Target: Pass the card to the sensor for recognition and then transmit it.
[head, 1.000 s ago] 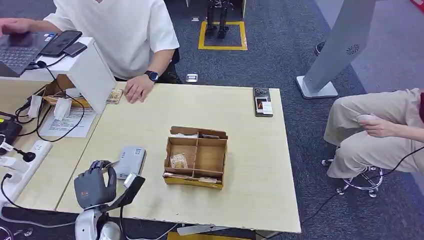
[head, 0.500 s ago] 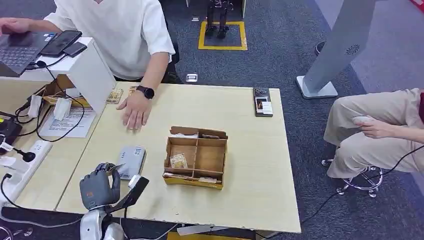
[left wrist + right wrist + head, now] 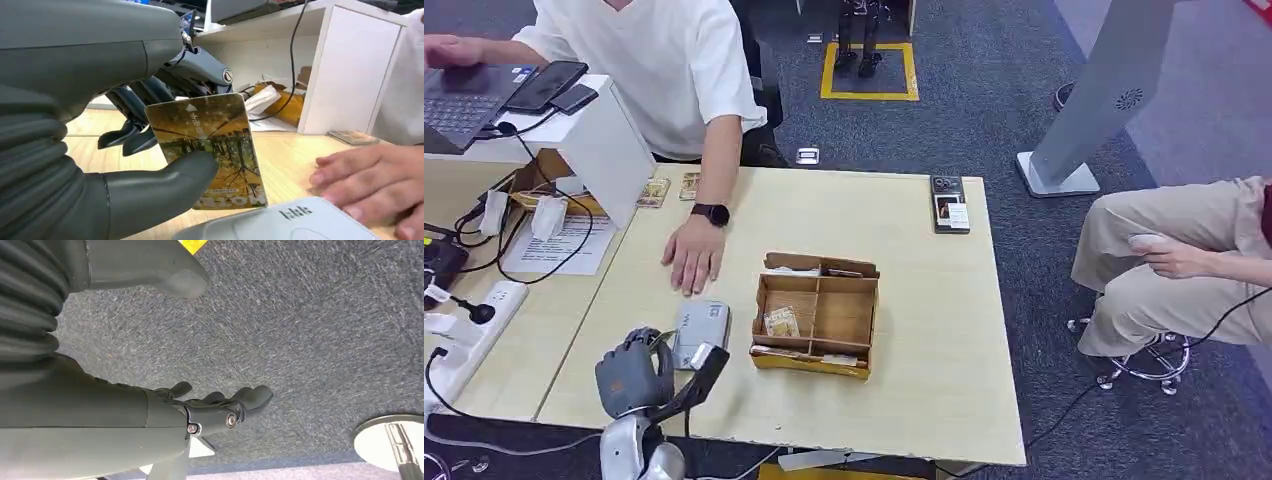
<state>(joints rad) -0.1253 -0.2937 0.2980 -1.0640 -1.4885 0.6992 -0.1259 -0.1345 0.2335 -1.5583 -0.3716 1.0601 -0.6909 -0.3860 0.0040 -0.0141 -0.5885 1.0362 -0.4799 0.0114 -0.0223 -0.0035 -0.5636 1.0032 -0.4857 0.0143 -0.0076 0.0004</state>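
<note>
Yellow and brown, the card [image 3: 210, 150] sits pinched between the left hand [image 3: 632, 372]'s thumb and fingers, just above the grey sensor [image 3: 700, 332], so it can be read. A person's hand [image 3: 692, 256] rests beside the sensor, perhaps waiting for the card. The right hand [image 3: 220, 407] hangs over the carpet [image 3: 320, 330] holding nothing, fingers loosely curled.

Office — laptop [image 3: 459, 105], desks [image 3: 904, 250], carpet [image 3: 984, 110]

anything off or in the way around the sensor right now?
Yes: a person's hand lies flat on the table right beside the sensor, touching or nearly touching its far edge, in the working area. The left hand holds the card upright just short of it.
</note>
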